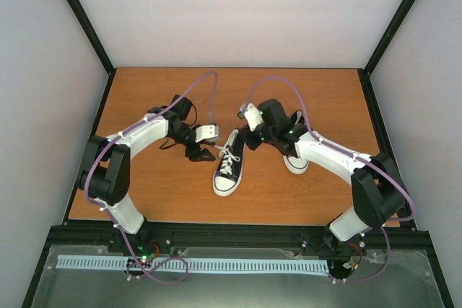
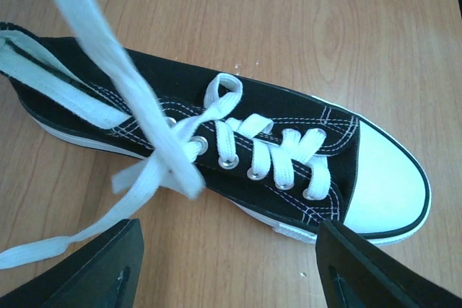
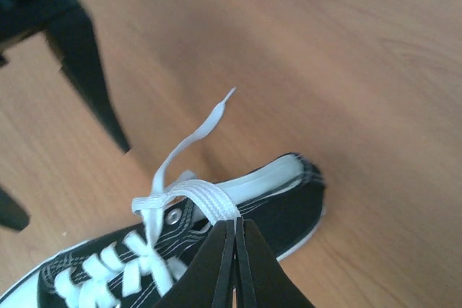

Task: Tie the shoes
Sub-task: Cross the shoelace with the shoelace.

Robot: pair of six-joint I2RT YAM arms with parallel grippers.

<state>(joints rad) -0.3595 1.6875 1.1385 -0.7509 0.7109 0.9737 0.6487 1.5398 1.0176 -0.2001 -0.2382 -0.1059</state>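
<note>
The right jaws were closed flat on a lace (image 3: 209, 203), the white strand running from the top eyelets straight into their pinched tips. The left jaws stood well open and held nothing, hanging beside the shoe (image 2: 274, 102) with both fingers on the same side of it in the left wrist view. The held lace rose taut past that camera and crossed the other strand near the top eyelets. The free lace (image 2: 50, 249) trailed off limp onto the surface (image 1: 159, 192) beside the heel. No bow was formed yet. The shoe lay near the middle of the surface, its toe toward the near edge. The second shoe (image 1: 296, 163) sat nearer the right edge, partly hidden under the right arm. The laces looked flat, soft and light, likely to slide through a loose pinch and to sag once let go. The shoe itself seemed light enough to drag if a lace were pulled hard. The best hold for the left jaws seemed the free lace, short of its tip, where it lifted off the wood.
</note>
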